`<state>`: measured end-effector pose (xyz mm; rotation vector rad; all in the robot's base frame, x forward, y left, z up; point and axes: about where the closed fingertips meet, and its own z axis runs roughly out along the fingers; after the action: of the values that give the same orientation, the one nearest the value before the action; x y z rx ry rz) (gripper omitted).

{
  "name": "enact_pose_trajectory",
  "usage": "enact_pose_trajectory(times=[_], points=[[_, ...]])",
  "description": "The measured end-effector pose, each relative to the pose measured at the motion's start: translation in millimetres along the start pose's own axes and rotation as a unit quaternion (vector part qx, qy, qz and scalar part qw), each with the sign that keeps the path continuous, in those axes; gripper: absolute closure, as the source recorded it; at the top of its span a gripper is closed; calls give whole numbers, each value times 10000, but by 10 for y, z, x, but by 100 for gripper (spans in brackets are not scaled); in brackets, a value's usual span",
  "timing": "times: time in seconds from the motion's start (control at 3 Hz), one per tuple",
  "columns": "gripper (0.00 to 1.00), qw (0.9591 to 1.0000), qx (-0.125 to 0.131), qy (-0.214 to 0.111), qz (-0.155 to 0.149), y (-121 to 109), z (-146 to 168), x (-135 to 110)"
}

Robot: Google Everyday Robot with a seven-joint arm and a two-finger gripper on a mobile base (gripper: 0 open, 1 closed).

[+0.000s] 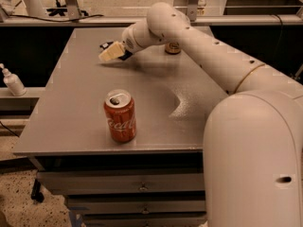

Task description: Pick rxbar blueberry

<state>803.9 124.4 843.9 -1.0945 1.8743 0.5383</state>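
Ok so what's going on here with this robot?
One robot arm reaches across the grey table. Its gripper is at the far left, right at the rxbar blueberry, whose dark wrapper peeks out behind it; it isn't grasped yet. A red cola can stands untouched near the front edge, and a gold can sits at the back, partly hidden by the arm.
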Motion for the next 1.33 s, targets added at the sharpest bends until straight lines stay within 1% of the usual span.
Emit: enact_pose_trajectory(times=[0.67,1.0,1.33], points=[[64,9997,-83,-56,205,82,59,53],[86,9997,-84,-52,230,90,47,47],[100,9998,-32,-140,142,67,-63,-68]])
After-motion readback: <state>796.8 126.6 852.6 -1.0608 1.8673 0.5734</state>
